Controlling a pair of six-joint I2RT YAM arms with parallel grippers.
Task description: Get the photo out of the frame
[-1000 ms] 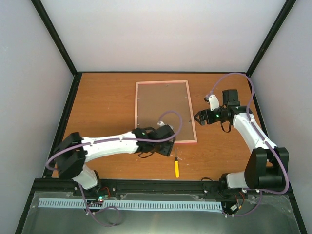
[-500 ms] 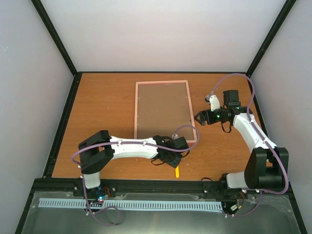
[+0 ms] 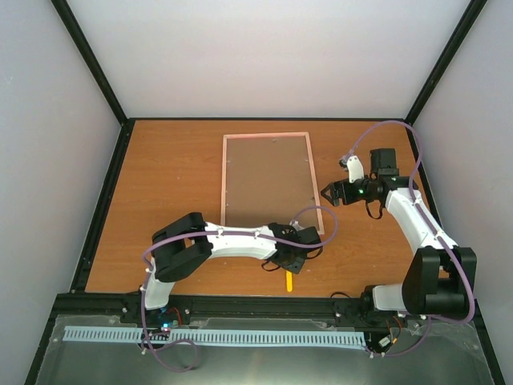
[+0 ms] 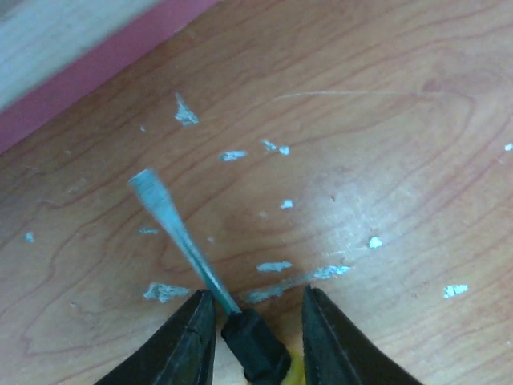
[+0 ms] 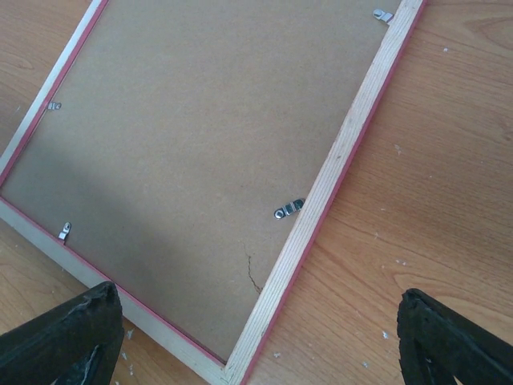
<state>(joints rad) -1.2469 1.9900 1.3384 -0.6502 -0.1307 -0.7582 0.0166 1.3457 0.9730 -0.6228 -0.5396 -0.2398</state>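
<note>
The pink frame lies face down on the table with its brown backing board up. The photo is hidden under the board. In the right wrist view the frame's pale wood rim and the board show, with small metal tabs at the board's edge. My right gripper hovers open just right of the frame. My left gripper is low over the yellow-handled screwdriver. Its open jaws straddle the black collar, and the blade points at the frame's edge.
White flecks are scattered on the wooden table near the frame's near right corner. A hairline crack marks the backing board near that corner. Black rails border the table, with grey walls on three sides.
My left arm has swung from over the frame's near edge toward the table's front edge and now sits over the screwdriver. My right arm has barely moved.
</note>
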